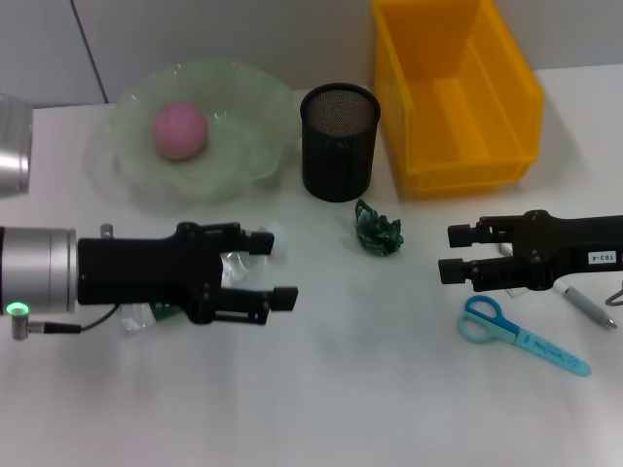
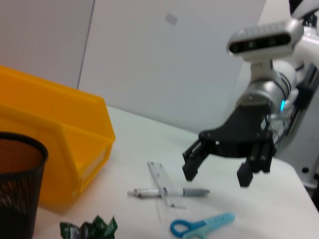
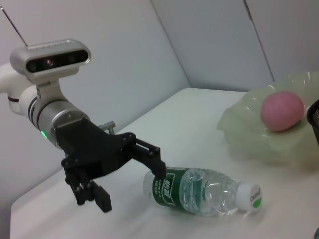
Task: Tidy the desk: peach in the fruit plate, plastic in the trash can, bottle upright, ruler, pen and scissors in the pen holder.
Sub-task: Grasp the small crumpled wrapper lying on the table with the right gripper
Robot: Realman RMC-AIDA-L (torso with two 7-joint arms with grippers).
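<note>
The peach (image 1: 179, 131) sits in the green plate (image 1: 238, 107) at the back of the white surface (image 1: 341, 389). Just beside the plate stands the black mesh holder (image 1: 339, 141), and next to that is the yellow bin (image 1: 458, 92).

The bottle (image 3: 204, 191) lies on its side near the plate. The left claw (image 1: 273, 270) hangs right over it with its fingers spread wide, holding nothing. From the head view the bottle is mostly hidden under that arm.

A crumpled bit of green plastic (image 1: 379, 230) lies in front of the holder, between the two arms.

The right claw (image 1: 455, 253) hangs over the right side of the surface. Its fingers are spread too, and it holds nothing. Just below it lie the blue scissors (image 1: 521, 336). The pen (image 1: 587, 305) lies near the scissors, partly under the arm. In the left wrist view the clear ruler (image 2: 164, 190) lies crossed with the pen, touching it, and the scissors lie just beside them.
</note>
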